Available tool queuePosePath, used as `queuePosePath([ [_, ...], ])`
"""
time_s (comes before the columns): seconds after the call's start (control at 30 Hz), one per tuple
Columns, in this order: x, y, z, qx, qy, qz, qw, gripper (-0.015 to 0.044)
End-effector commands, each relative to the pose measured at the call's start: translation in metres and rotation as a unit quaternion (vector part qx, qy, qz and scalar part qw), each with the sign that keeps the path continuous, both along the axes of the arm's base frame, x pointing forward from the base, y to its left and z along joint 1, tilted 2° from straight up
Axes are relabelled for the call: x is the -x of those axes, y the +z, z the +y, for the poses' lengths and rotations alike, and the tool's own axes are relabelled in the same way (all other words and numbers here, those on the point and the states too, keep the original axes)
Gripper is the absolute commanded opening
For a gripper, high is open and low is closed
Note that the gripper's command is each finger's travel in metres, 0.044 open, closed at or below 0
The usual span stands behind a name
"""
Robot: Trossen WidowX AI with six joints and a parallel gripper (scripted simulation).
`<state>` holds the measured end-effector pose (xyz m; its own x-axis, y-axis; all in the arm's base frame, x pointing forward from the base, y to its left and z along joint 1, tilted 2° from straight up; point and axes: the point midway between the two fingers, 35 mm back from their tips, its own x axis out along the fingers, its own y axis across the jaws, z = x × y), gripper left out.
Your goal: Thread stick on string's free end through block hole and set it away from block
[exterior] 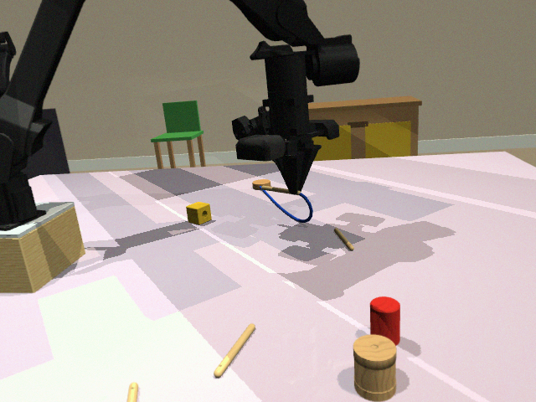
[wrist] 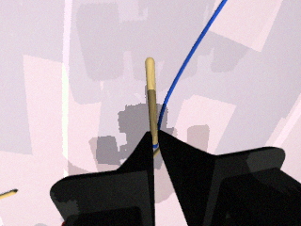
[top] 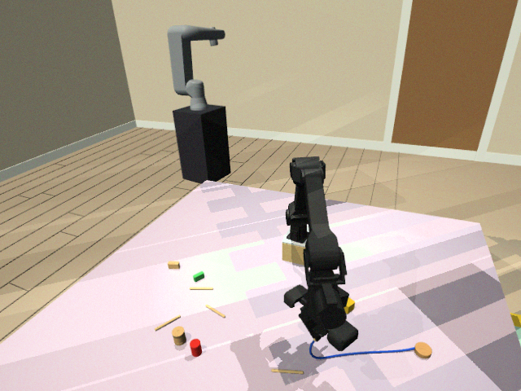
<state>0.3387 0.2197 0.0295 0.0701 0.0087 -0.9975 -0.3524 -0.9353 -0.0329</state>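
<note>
My gripper (top: 316, 336) (exterior: 296, 190) (wrist: 153, 135) is shut on the thin wooden stick (exterior: 279, 188) (wrist: 150, 89) and holds it roughly level a little above the table. The blue string (top: 365, 353) (exterior: 298, 221) (wrist: 188, 61) hangs from the held end in a loop and runs along the table to the round wooden button (top: 422, 349) (exterior: 261, 183). The yellow block (exterior: 198, 213) with a hole stands on the table to the left of the gripper in the exterior view. In the top view the block (top: 349, 305) is mostly hidden behind the arm.
Loose sticks (top: 287, 371) (top: 215, 310) (exterior: 343, 239) (exterior: 234, 350) lie about the table. A red cylinder (top: 195, 347) (exterior: 384, 319) and a wooden cylinder (top: 178, 335) (exterior: 374, 367) stand together. A green piece (top: 198, 275) and a tan piece (top: 173, 264) lie further off. The arm's base box (exterior: 34, 246) stands behind.
</note>
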Motion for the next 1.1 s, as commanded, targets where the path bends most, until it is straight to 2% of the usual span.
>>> queuePosePath([
  [0.0,-0.007,-0.001,-0.003,0.003,0.002,-0.001,1.000,0.0000],
  [0.4,-0.019,0.000,-0.009,0.004,0.002,-0.003,1.000,0.0000],
  [1.07,-0.009,-0.016,-0.019,0.004,0.002,-0.002,1.000,0.0000],
])
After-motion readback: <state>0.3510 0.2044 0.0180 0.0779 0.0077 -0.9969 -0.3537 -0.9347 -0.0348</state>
